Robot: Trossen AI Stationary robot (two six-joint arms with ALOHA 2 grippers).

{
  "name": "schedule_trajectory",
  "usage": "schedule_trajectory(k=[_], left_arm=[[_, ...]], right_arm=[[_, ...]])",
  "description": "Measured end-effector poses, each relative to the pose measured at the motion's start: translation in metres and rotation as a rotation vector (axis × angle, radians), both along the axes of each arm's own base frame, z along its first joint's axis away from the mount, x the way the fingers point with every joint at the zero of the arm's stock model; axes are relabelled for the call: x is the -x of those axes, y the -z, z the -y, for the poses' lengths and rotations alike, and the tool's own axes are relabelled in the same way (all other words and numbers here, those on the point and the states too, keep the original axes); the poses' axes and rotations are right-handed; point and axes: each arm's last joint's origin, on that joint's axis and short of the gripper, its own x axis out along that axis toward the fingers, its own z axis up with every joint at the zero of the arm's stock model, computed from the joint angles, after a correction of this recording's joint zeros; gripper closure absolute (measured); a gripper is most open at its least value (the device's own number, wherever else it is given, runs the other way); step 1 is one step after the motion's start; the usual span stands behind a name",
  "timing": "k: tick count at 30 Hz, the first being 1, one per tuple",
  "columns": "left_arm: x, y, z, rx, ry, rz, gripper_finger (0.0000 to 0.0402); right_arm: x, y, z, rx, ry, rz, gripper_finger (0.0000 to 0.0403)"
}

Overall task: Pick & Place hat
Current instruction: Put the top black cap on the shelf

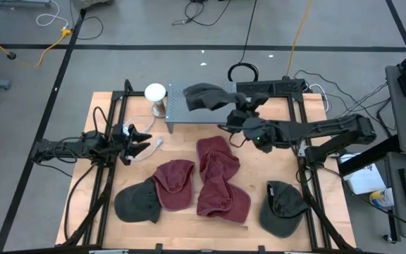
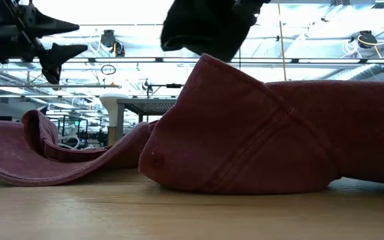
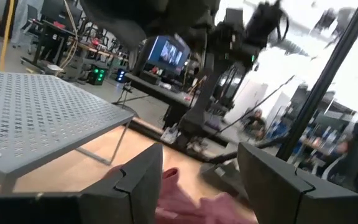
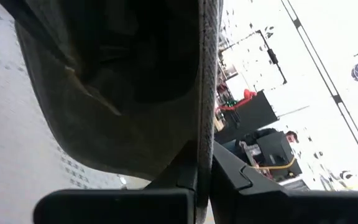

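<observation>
Right gripper point(image 1: 232, 111) pinches dark hat point(image 1: 204, 95), up in air over grey metal shelf point(image 1: 182, 113) at far side of table. Hat looks soft, light, floppy; brim edge best spot to grab. Left gripper point(image 1: 144, 141) half open, holding nothing, at left.

Table top point(image 1: 273, 134): pale, smooth wood. Far shelf point(image 1: 189, 113): perforated grey metal, matt. Red hats point(image 1: 217, 176) and dark hat point(image 1: 206, 95): washed, matt cloth, stitched seams.
</observation>
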Motion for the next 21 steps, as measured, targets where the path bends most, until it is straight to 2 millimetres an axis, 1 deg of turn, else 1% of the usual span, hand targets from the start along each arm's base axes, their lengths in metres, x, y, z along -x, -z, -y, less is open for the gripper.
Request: schedule_trajectory(k=[6, 11, 13, 16, 21], left_arm=[[0.003, -0.011, -0.001, 0.146, 0.022, 0.133, 0.0188], [0.007, -0.020, -0.001, 0.212, 0.047, 0.244, 0.0188], [0.008, -0.024, -0.001, 0.212, 0.047, 0.244, 0.0188], [0.010, -0.037, -0.001, 0.177, 0.033, 0.227, 0.0188], [0.011, -0.070, -0.001, 0.042, -0.018, 0.149, 0.0188]], right_arm=[[-0.020, 0.007, -0.010, 0.032, -0.033, 0.001, 0.0395], [-0.029, 0.007, -0.016, 0.076, -0.056, -0.012, 0.0395], [-0.031, 0.004, -0.018, 0.092, -0.063, -0.007, 0.0395], [-0.031, -0.001, -0.018, 0.113, -0.063, -0.001, 0.0395], [-0.029, -0.009, -0.018, 0.137, -0.064, 0.015, 0.0395]])
